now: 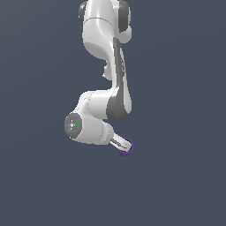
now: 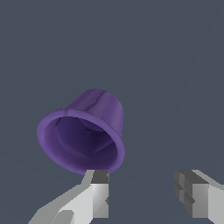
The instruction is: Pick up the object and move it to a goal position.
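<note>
The object [image 2: 81,131] is a dark purple cup with a flared rim, and its hollow opening faces the wrist camera. My gripper [image 2: 146,192] is open, its two fingers far apart with bare floor between them. The cup's rim meets the tip of one finger [image 2: 99,192]; most of the cup lies beyond and to the side of that finger, not in the gap. The other finger [image 2: 194,197] stands well apart from it. In the exterior view the arm reaches down, and the object [image 1: 125,148] shows as a small purple ring at the tip of the gripper [image 1: 122,145].
A plain dark grey surface [image 1: 176,176] fills both views around the arm. No other object or edge shows.
</note>
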